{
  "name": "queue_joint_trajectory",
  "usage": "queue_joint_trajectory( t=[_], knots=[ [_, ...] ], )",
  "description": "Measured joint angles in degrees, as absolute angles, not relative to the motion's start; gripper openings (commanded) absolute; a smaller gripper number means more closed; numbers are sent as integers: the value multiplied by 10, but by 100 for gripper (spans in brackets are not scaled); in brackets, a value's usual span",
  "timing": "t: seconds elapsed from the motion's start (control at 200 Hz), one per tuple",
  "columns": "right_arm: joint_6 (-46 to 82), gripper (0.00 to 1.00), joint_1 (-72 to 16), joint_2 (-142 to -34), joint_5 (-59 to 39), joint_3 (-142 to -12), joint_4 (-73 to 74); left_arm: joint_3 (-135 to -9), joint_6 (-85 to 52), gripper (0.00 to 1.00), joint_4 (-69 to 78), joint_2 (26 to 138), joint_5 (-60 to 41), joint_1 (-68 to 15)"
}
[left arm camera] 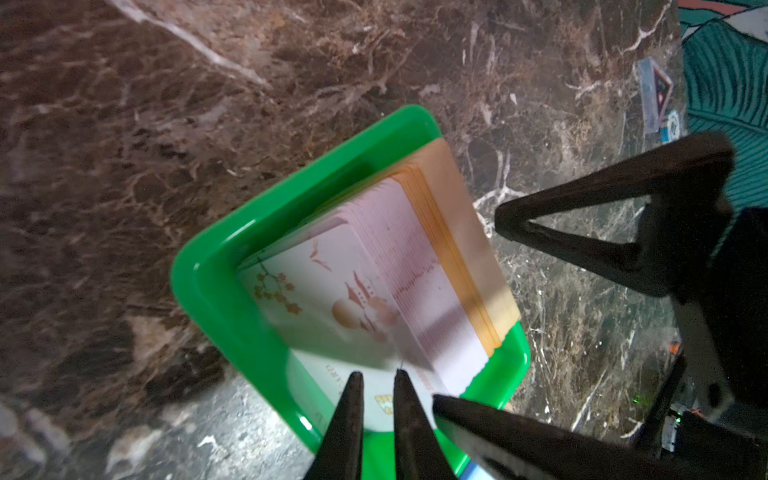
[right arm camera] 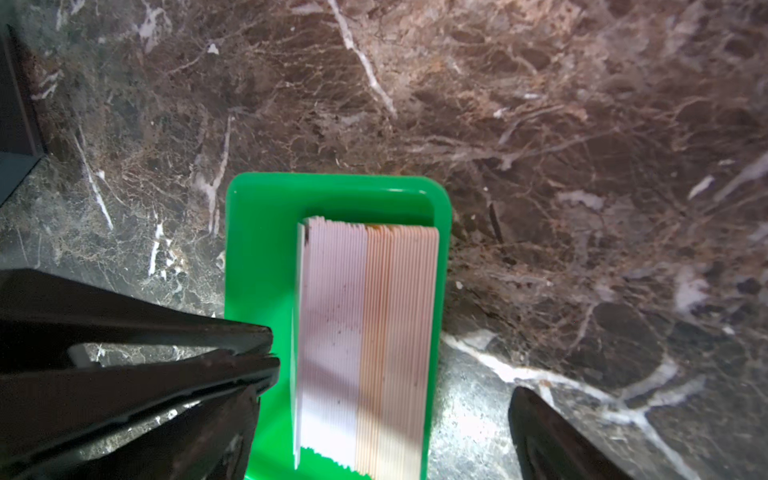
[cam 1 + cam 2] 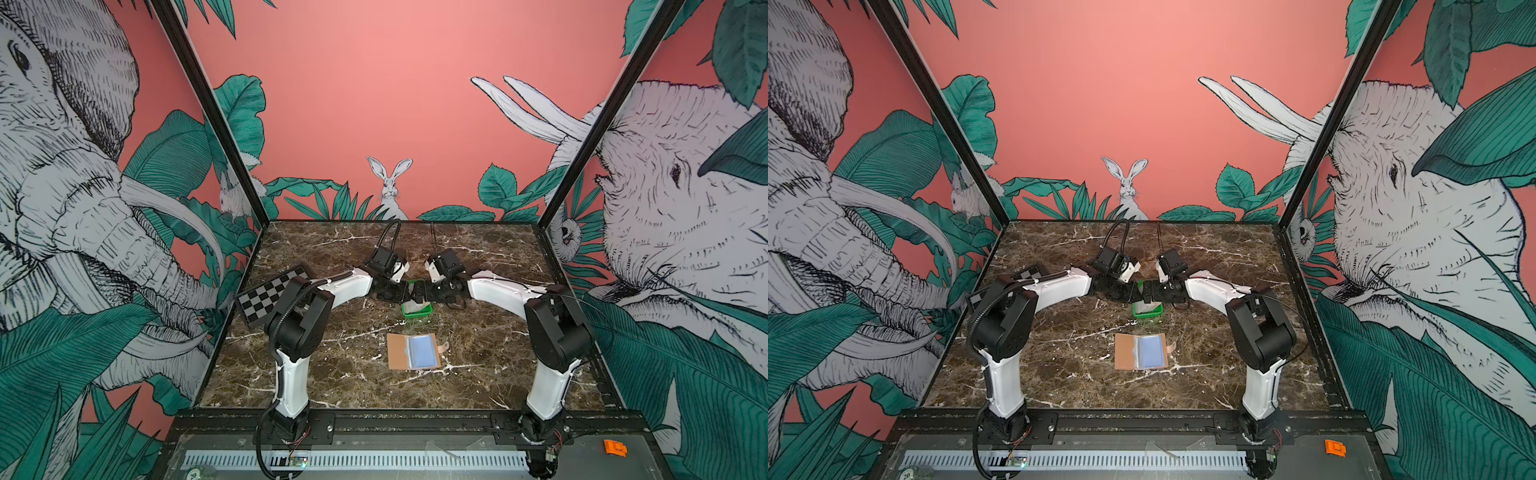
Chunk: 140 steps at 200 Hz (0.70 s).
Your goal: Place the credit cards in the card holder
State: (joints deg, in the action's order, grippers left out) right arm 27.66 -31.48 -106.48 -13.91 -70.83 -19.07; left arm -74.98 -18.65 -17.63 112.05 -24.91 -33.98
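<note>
At the far left, a black-and-white checkerboard panel (image 3: 270, 297) sat at the edge of the brown marble desk (image 3: 332, 374). The left arm reached inward to the middle, where the left end effector (image 1: 377, 373) pointed into a green plastic tray (image 2: 257, 249). Its fingers (image 1: 349, 415) were drawn almost together, with only a thin slit between them, right at the face of the front card. Whether they pinched that card could not be told.

The credit cards (image 2: 370, 332) stood on edge in the tray as a thick stack, pinkish-white on one side and orange-beige on the other. In the left wrist view the front card showed blossoms and a gold chip. Nearer the camera than the tray and apart from it, the card holder (image 3: 413, 351) lay open and flat on the desk. Its tan cover was spread out, its bluish clear sleeves (image 3: 423, 351) faced up, and its snap strap (image 3: 444, 346) stuck out to the right.

From the right, the right end effector (image 2: 386, 392) stood spread wide, and the right wrist view showed the stack between its fingers. Far right, a small orange piece (image 3: 615, 448) lay on the grey front ledge.
</note>
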Motion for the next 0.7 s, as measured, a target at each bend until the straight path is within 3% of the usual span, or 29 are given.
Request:
queue_joint_trajectory(
  t=[0.7],
  knots=[
    [285,89,-316,-1086,-128,-708,-189,-763,-188,11,-191,1127,-235,-339]
  ],
)
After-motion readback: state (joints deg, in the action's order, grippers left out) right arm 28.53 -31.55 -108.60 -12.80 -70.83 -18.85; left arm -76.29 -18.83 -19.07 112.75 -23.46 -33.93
